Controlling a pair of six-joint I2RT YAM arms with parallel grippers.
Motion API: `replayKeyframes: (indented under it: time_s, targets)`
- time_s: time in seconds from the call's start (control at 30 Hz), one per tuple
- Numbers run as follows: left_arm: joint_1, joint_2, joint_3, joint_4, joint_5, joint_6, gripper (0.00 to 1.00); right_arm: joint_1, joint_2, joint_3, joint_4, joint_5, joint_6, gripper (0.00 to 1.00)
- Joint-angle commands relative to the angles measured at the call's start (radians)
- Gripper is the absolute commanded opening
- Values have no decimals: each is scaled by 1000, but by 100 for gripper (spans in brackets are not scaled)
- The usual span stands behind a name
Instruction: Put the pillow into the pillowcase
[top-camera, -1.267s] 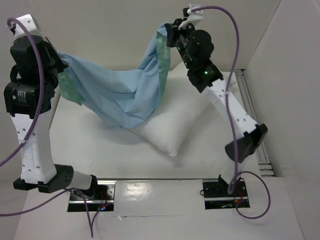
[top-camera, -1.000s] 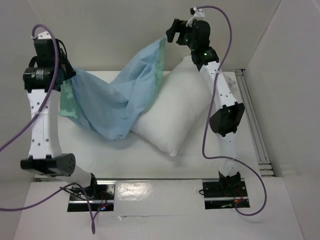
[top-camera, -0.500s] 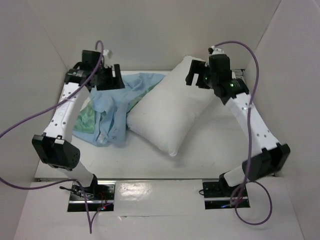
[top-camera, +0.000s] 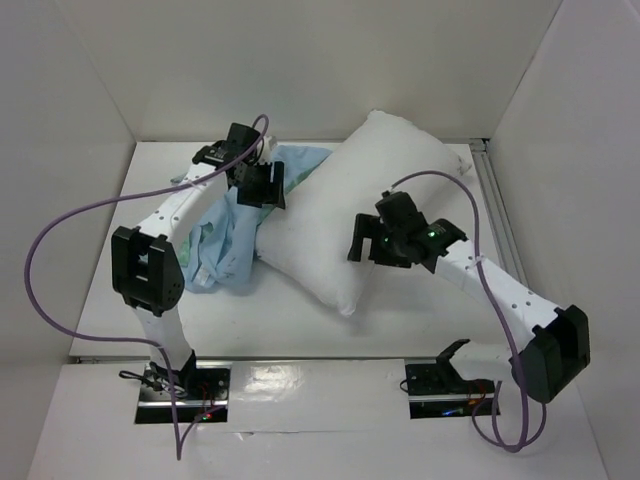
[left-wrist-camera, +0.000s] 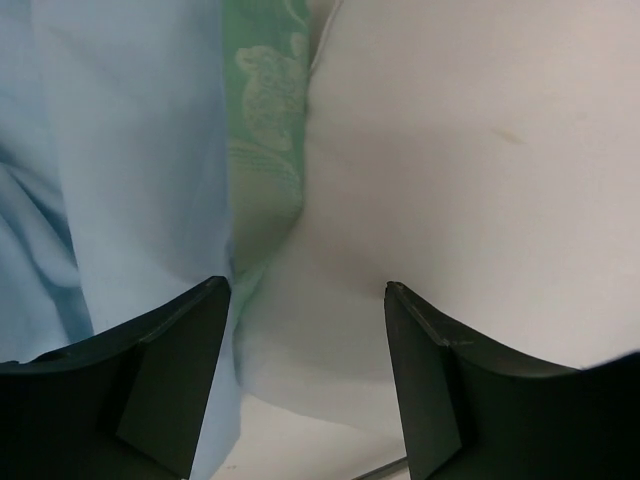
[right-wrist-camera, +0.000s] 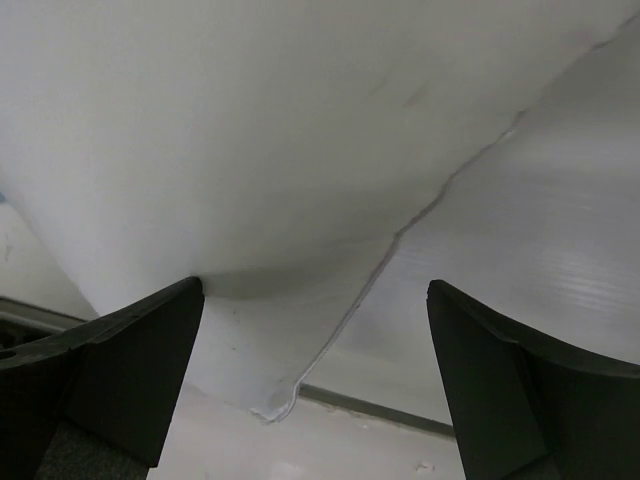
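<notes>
The white pillow (top-camera: 350, 215) lies diagonally across the table, one corner at the back right and one toward the front. The pillowcase (top-camera: 222, 235) is a crumpled light blue and green heap against the pillow's left side. My left gripper (top-camera: 262, 186) hovers open over the line where the two meet. Its wrist view shows blue cloth (left-wrist-camera: 120, 150), a green patterned strip (left-wrist-camera: 265, 120) and pillow (left-wrist-camera: 460, 150), with nothing between its fingers (left-wrist-camera: 170, 380). My right gripper (top-camera: 364, 240) hangs open above the pillow's near right part; below its gripper (right-wrist-camera: 315, 287) are the pillow (right-wrist-camera: 250, 120) and its seam corner (right-wrist-camera: 272, 410).
White walls enclose the table on the left, back and right. A metal rail (top-camera: 500, 225) runs along the right side. Purple cables (top-camera: 60, 240) loop from both arms. The arm bases (top-camera: 445, 385) sit at the near edge.
Both grippers have let go of the pillowcase, which fell from its raised span into a heap at the left. Both arms came down, the left to the pillow's left edge, the right over its near part.
</notes>
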Motion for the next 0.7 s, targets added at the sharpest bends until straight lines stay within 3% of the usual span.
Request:
replayKeyframes:
  time_s: [0.0, 0.07, 0.17, 0.3, 0.37, 0.5, 0.67]
  targets:
    - [-53, -92, 7, 32, -51, -52, 76, -117, -65, 112, -6, 125, -26, 100]
    - [-90, -152, -3, 32, -83, -62, 76, -262, -30, 187, -20, 125, -97, 100]
    - [-148, -146, -15, 45, -106, -62, 80, -438, 31, 199, 27, -2, -125, 100]
    - [-170, -36, 37, 54, -134, -53, 80, -541, 108, 134, 159, -264, -81, 100]
    - [-170, 4, 48, 63, -60, -53, 78, -550, 128, 123, 179, -293, -70, 100]
    - [-232, 44, 25, 97, 96, -85, 72, -538, 127, 172, 80, -205, -93, 100]
    - [-433, 78, 35, 178, 273, -142, 71, -630, 62, 242, -17, -109, -159, 100]
